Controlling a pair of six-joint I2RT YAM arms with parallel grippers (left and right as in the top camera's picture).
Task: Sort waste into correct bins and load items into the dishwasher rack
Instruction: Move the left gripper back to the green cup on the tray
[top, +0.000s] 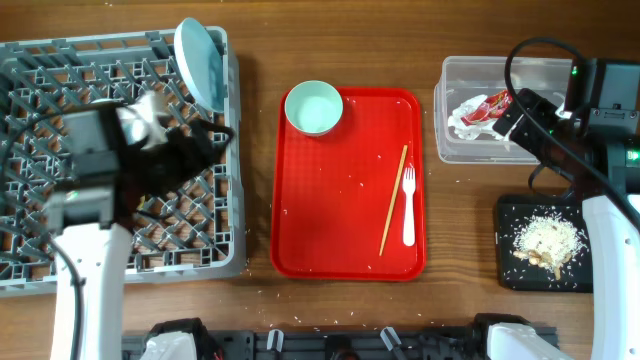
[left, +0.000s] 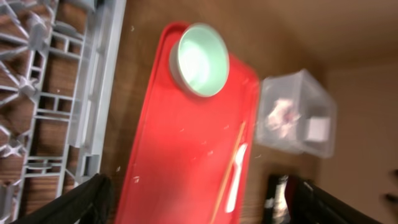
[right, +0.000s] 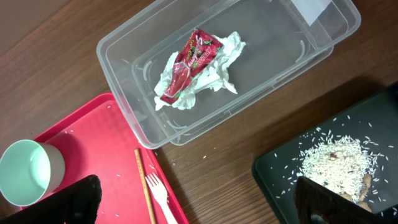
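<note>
The grey dishwasher rack (top: 60, 60) fills the left, with a light blue plate (top: 200, 62) standing on edge at its far right corner. A pale blue-green bowl (top: 314, 107) (left: 200, 59) (right: 25, 171), a wooden chopstick (top: 393, 200) (right: 145, 186) and a white fork (top: 408, 205) (right: 161, 199) lie on the red tray. The red wrapper with white paper (top: 484, 110) (right: 196, 62) is in the clear tub (top: 460, 140) (right: 124, 56). Rice scraps (top: 548, 243) (right: 333, 162) lie on the black tray (top: 515, 270). My left gripper (top: 195, 148) (left: 205, 211) is open over the rack's right edge. My right gripper (top: 522, 118) (right: 202, 208) is open above the tub. The saucer and yellow cup are mostly hidden by my left gripper.
The red serving tray (top: 340, 250) sits mid-table between the rack and the bins, with loose rice grains on it. More grains lie scattered on the wood near the black tray and along the front edge.
</note>
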